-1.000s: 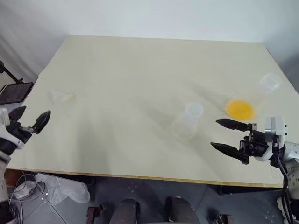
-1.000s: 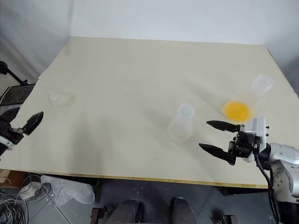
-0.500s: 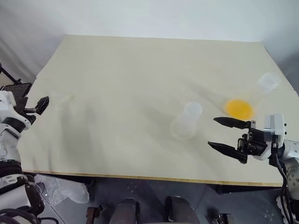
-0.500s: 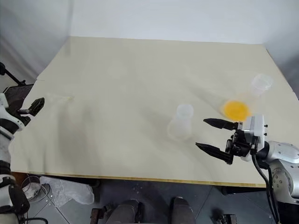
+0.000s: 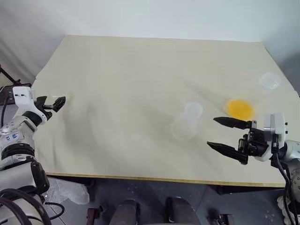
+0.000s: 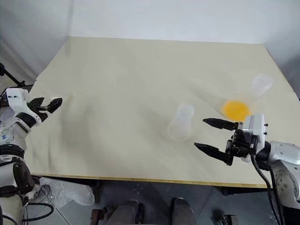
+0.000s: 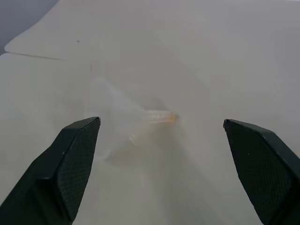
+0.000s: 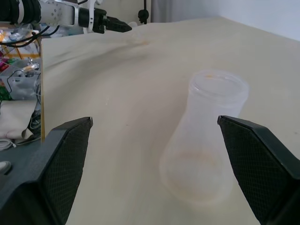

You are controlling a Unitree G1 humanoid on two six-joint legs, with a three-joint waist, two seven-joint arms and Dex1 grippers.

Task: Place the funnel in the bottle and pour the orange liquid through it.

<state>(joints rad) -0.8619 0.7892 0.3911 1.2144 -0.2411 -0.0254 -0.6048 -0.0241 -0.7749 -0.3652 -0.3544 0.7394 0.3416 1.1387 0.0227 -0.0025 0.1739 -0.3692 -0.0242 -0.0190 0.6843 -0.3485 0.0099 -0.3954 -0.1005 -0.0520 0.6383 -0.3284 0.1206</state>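
Observation:
The clear funnel [image 7: 121, 123] lies on its side near the table's left edge, its thin stem [image 7: 159, 116] pointing toward the table's middle. My left gripper [image 5: 52, 102] is open and level, right at the funnel, which lies just ahead of and between the fingertips. The bottle [image 5: 187, 122], an empty clear flask, stands upright at centre right. The orange liquid [image 5: 241, 108] pools in a second clear flask further right. My right gripper [image 5: 213, 132] hovers open near the front edge, just right of the bottle, pointing at it.
The pale table [image 5: 140, 61] has its front edge close below the right gripper. A black stand [image 5: 5, 77] and cables sit off the left edge, and a crumpled plastic bag [image 5: 65, 190] lies on the floor below.
My left arm has swung down and forward from beside the table's left edge, bringing its open gripper to the funnel. The right gripper has hardly moved.

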